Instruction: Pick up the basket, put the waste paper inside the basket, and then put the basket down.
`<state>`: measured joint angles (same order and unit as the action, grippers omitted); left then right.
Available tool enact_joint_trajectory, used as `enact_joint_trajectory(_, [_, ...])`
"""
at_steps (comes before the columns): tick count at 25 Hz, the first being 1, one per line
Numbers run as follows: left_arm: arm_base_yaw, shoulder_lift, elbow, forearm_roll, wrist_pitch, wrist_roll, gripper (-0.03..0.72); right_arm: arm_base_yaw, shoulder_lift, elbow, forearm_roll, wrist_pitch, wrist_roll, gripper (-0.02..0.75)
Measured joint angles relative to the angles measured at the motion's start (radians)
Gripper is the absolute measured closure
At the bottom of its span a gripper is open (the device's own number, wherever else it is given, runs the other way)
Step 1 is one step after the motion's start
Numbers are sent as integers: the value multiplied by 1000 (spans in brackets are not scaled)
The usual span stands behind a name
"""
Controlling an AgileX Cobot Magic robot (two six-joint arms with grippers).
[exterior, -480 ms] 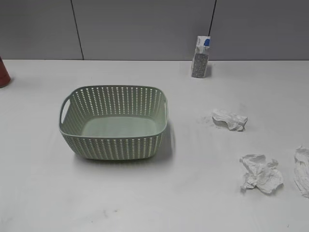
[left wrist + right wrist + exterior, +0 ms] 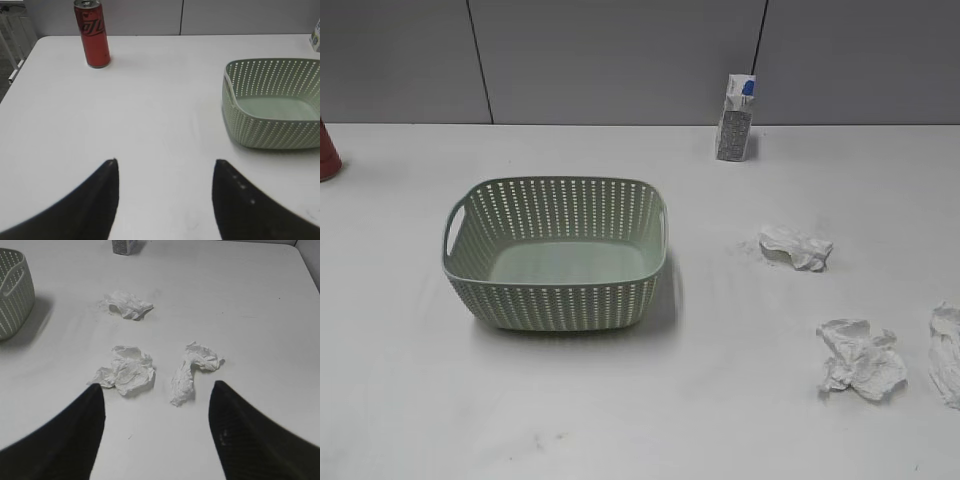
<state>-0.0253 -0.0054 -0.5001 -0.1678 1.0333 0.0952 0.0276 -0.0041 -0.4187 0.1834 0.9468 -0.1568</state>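
The pale green perforated basket stands empty on the white table, left of centre; it also shows in the left wrist view and at the edge of the right wrist view. Three crumpled white paper wads lie to its right: a far one, a near one and one at the right edge. My left gripper is open and empty, left of the basket. My right gripper is open and empty, just short of the two near wads. Neither gripper shows in the exterior view.
A white-grey carton with a blue top stands at the back of the table. A red drink can stands at the far left, its edge visible in the exterior view. A grey wall runs behind the table.
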Motion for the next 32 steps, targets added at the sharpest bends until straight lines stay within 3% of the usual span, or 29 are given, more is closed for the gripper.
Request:
enact_joint_trajectory(25, [0,1,0,-39,-7,0,237,0,0,0,0,0,0,216])
enact_joint_trajectory(32, [0,138,-27,-97,-111,43,237,0,0,0,0,0,1,218])
